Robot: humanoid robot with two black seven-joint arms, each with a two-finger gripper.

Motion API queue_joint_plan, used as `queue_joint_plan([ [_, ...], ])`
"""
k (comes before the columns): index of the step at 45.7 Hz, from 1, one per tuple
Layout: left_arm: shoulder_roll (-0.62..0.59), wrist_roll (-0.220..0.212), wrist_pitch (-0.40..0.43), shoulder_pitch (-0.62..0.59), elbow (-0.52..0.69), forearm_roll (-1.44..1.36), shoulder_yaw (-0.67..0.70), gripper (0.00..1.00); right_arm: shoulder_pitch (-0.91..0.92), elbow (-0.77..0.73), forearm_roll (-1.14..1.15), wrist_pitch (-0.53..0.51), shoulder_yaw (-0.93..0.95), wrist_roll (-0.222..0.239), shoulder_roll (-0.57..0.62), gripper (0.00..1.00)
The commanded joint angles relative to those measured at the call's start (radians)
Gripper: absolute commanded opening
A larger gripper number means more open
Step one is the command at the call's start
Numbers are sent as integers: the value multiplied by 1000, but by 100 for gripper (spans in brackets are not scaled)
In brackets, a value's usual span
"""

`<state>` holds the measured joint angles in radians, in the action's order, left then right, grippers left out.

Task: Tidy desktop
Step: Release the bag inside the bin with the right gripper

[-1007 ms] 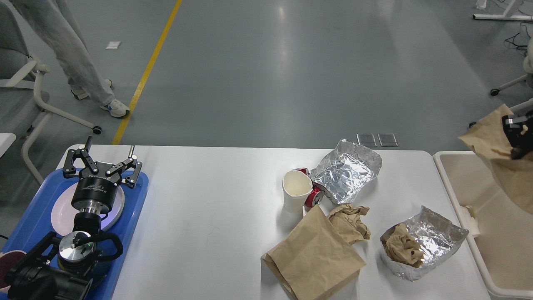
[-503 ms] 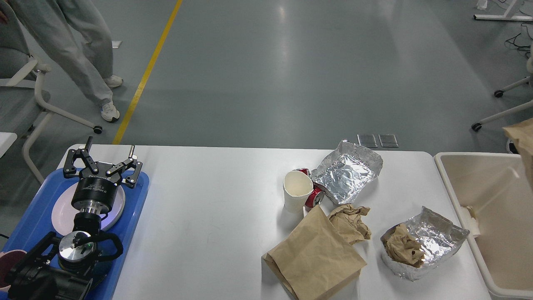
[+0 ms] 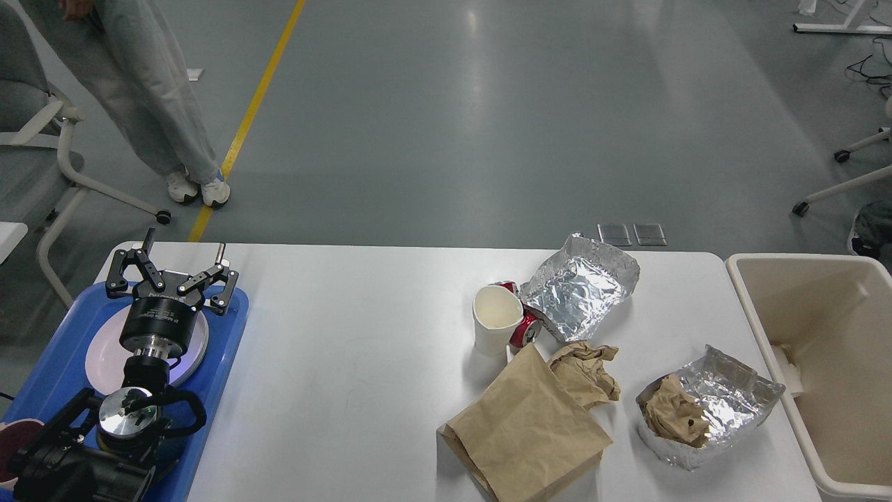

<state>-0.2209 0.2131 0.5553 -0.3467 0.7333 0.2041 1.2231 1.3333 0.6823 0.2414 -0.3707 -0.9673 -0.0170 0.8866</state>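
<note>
Head view has our white worktop [image 3: 362,362] filling the lower middle, running from the blue tray [image 3: 223,362] at its left end to the cream bin [image 3: 752,314] just off its right end.

All the clutter sits on the right half. A white paper cup [image 3: 495,326] stands upright, with a red can [image 3: 524,329] lying on its side right against it. Behind the can is a crumpled foil tray [image 3: 582,287], tipped up a bit. Nearer to us, a flat brown paper bag [image 3: 526,429] lies with a crumpled paper wad [image 3: 585,373] touching its upper corner. To the right of those, a second foil tray [image 3: 725,411] holds another brown paper wad [image 3: 672,417]. The left half of the worktop is bare white surface.

Our left pincer [image 3: 171,268] hangs over the blue tray above a pale plate [image 3: 104,359], fingers spread well apart with nothing between them. Our right pincer isn't anywhere in view.

The bin has a bit of pale scrap stuck at its left inner wall. Past the worktop, someone in light trousers [image 3: 146,90] stands by the yellow floor line [image 3: 244,125], next to a chair [image 3: 42,139].
</note>
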Motion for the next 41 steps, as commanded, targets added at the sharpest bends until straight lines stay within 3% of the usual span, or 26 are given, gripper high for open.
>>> queue_joint_plan([
  [1,0,0,0,0,0,0,1,96,-282,-183,1,53,211,3,-98,0],
  [8,0,0,0,0,0,0,1,96,-483,-458,-1,113,248,3,-288,0],
  [13,0,0,0,0,0,0,1,96,-620,-563,-1,208,317,6,-388,0],
  [19,0,0,0,0,0,0,1,96,-691,-580,1,268,345,37,-434,0],
  [41,0,0,0,0,0,0,1,96,-733,-578,-1,297,349,37,-459,0],
])
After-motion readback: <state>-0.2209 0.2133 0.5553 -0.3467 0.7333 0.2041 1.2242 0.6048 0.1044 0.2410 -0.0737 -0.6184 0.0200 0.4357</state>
